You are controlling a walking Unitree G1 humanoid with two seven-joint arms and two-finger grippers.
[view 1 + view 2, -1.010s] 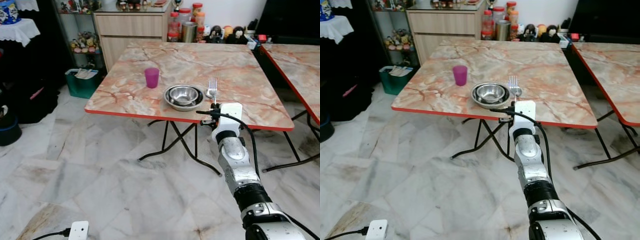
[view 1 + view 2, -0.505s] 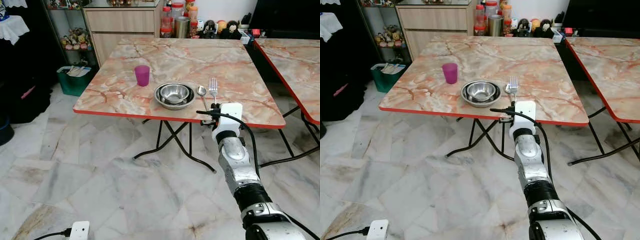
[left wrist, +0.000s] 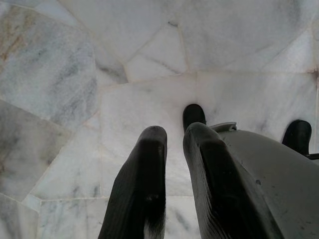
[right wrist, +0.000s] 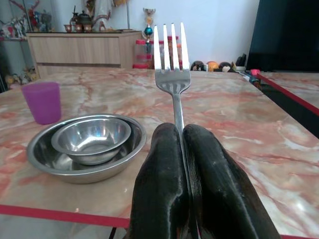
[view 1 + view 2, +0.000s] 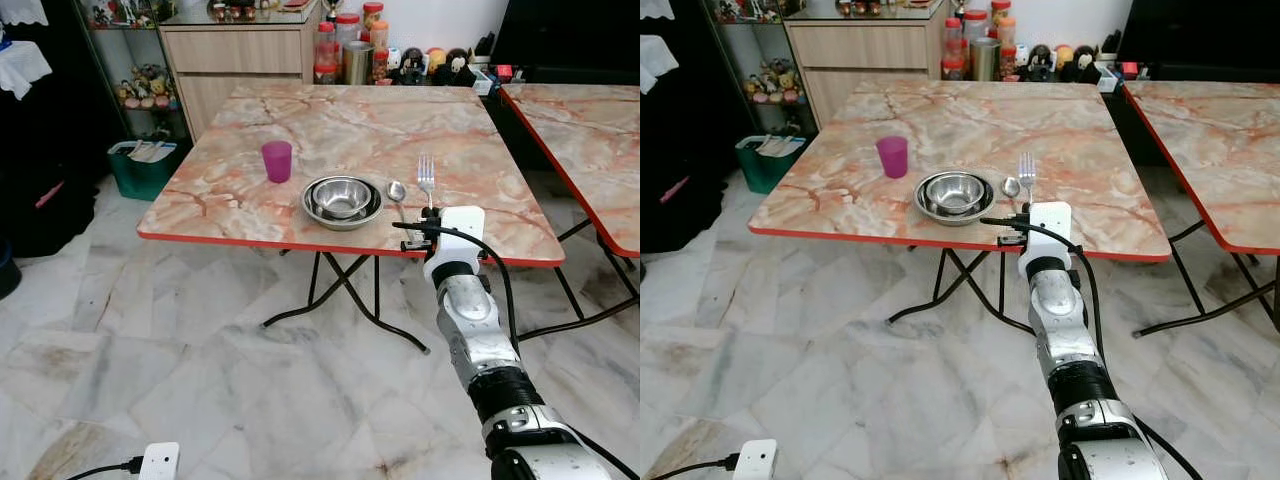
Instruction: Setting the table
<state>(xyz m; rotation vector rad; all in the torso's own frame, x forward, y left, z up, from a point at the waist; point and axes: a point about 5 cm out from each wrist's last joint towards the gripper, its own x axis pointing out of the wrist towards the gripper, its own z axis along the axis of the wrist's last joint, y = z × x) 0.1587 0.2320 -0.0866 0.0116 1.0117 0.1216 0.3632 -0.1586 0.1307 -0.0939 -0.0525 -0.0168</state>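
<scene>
Still clamped in right claw [image 4: 182,130]: tined steel fork [image 4: 172,69].

Your right arm reaching forward, right end effector [image 4: 182,164] pinched closed, left end effector [image 3: 174,144] hanging downward, fingers nearly together

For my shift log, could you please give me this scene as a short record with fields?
Setting: marble-patterned folding table on a marble tile floor
On the table: purple cup, small steel bowl nested in a larger steel bowl, spoon just right of the bowls
Right claw: shut on a fork, tines pointing away, held near the table's front edge
Left claw: hanging idle over the floor
Fork placement: not yet set down
</scene>
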